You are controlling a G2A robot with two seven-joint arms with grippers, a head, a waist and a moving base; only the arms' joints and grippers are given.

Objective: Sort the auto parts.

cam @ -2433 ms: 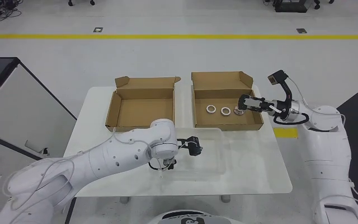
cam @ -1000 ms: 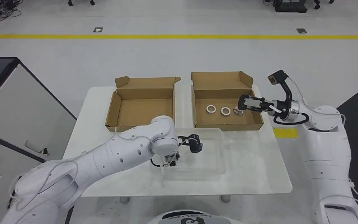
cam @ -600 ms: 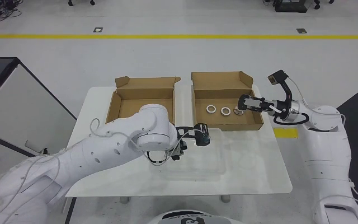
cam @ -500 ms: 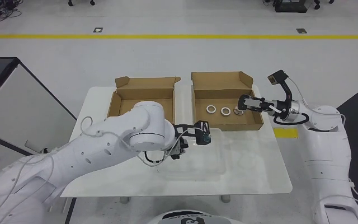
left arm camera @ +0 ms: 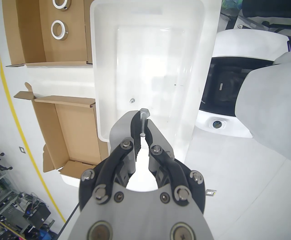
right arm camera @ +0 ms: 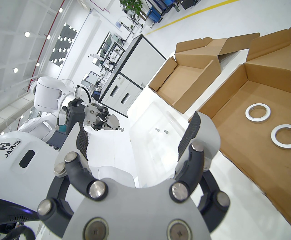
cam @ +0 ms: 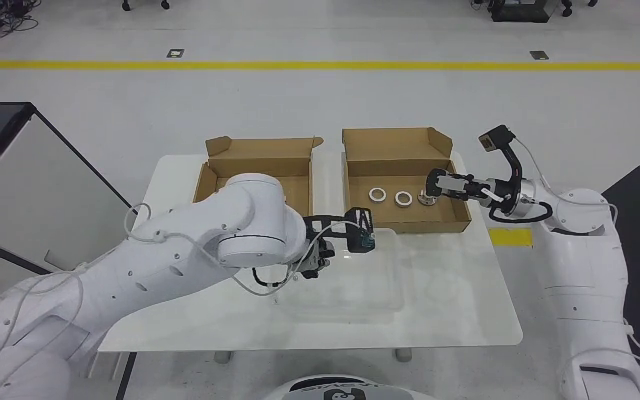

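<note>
My left gripper (left arm camera: 142, 116) is shut on a small steel bolt (left arm camera: 143, 122) and hangs above the clear plastic tray (left arm camera: 145, 5); the right wrist view shows this gripper (right arm camera: 112, 125) with the bolt (right arm camera: 120, 129) sticking out. Two more bolts (right arm camera: 156, 129) lie in the tray. Two metal rings (cam: 380, 195) (cam: 403, 198) rest in the right cardboard box (cam: 360, 222). My right gripper (right arm camera: 138, 127) is open and holds nothing, hovering over that box's right end (cam: 433, 187).
The left cardboard box (cam: 250, 200) stands open beside the right one, its bare floor (left arm camera: 75, 131) showing. The tray (cam: 400, 300) sits at the front of the white table (cam: 470, 300). A grey cabinet (cam: 40, 190) stands left of the table.
My left arm has swung up and towards the boxes, lifting its wrist from low over the tray's left part. The right arm has not moved.
</note>
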